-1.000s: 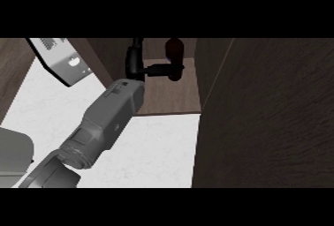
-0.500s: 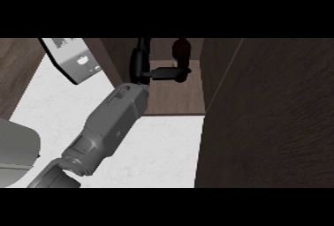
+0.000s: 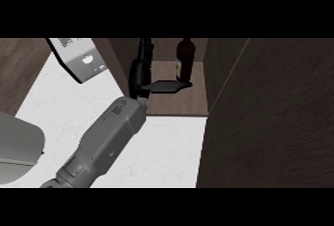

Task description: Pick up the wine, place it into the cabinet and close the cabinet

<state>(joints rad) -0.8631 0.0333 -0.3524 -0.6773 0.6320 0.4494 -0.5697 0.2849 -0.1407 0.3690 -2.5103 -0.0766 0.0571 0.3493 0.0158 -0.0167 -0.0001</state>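
- Your wine bottle (image 3: 184,59) stands upright inside the open cabinet (image 3: 179,99), at top centre of the frame, on the brown shelf floor toward the back.
- One grey forearm (image 3: 108,139) rises from the lower left of the frame and runs up to the cabinet's mouth. Which arm it is you cannot tell for certain from this view alone (it enters left of centre, so I read it as the left).
- The left hand (image 3: 146,81) is inside the cabinet, left of the bottle. Its long fingers point straight up along the cabinet's left wall, and its thumb (image 3: 171,86) sticks out sideways to the right, its tip at the bottle's base.
- You can see the hand spread, not curled round the bottle; whether the thumb touches the glass I cannot tell.
- The dark cabinet door (image 3: 267,114) fills the right side of the frame, standing open.
- The white counter (image 3: 166,154) lies below the shelf, and a pale appliance (image 3: 78,57) sits at the upper left.
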